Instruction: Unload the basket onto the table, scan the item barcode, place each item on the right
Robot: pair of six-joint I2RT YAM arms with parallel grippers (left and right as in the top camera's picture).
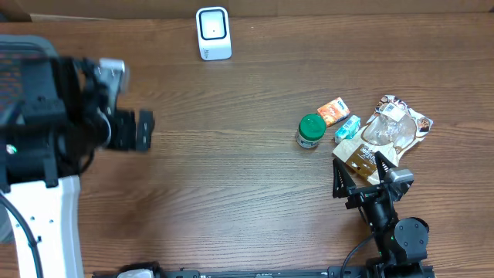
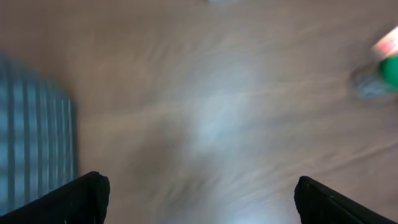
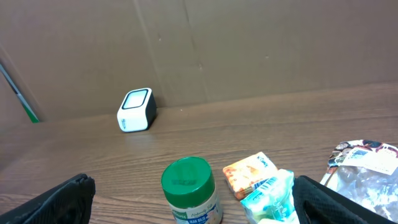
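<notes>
A white barcode scanner (image 1: 214,32) (image 3: 135,110) stands upright at the table's far edge. The items lie in a cluster at the right: a green-lidded jar (image 1: 311,130) (image 3: 189,190), an orange packet (image 1: 333,111) (image 3: 249,174), a teal packet (image 1: 347,127) (image 3: 270,196) and a clear bag with a brown and white label (image 1: 390,131) (image 3: 364,168). My right gripper (image 1: 361,171) (image 3: 194,185) is open just in front of the cluster, holding nothing. My left gripper (image 1: 143,130) (image 2: 199,205) hangs open and empty over bare wood at the left; its view is blurred, with the jar (image 2: 388,71) at its right edge.
A grey slatted basket (image 2: 31,143) sits at the far left, next to the left arm. A brown cardboard wall (image 3: 249,43) closes off the back of the table, with a thin green rod (image 3: 18,93) leaning at its left.
</notes>
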